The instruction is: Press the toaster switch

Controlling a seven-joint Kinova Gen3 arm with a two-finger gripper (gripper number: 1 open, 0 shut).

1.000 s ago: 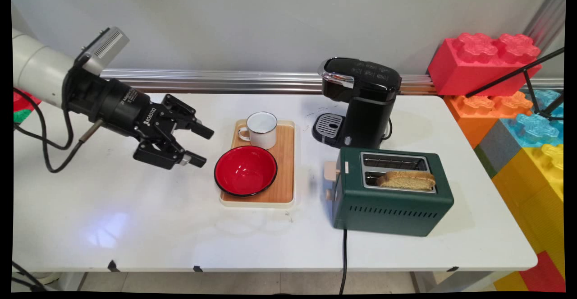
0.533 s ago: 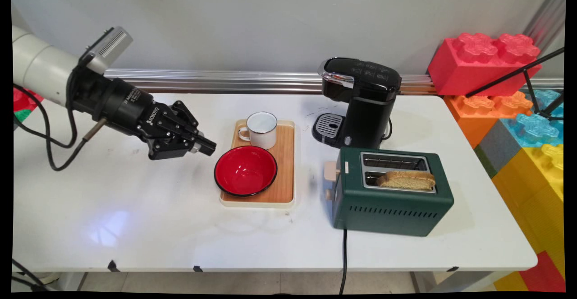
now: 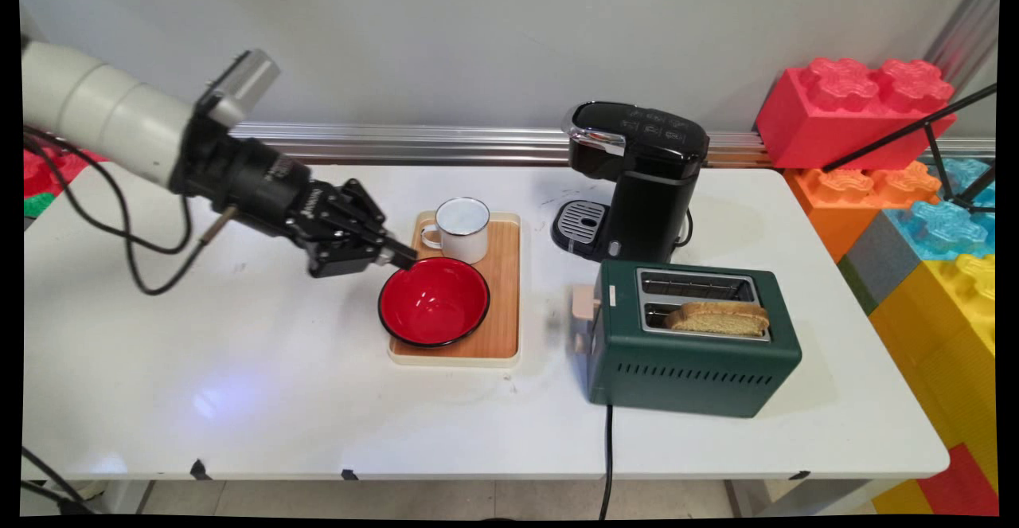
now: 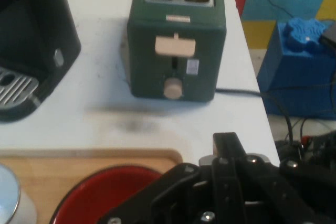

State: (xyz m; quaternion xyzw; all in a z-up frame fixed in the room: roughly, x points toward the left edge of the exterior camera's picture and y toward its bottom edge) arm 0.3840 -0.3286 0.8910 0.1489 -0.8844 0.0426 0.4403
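Just now the gripper, its fingers pressed together on nothing, hangs at the far-left rim of the red bowl on the wooden tray, with the white mug just beyond and the toaster farther right.

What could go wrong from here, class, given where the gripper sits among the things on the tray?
1. The gripper, fingers shut, sits at the red bowl's far-left rim; a push could tip or slide the bowl on the wooden tray.
2. The white mug stands just beside the fingertip; a sideways swing might knock it over.
3. The black cables hang low over the table and might drag on it.
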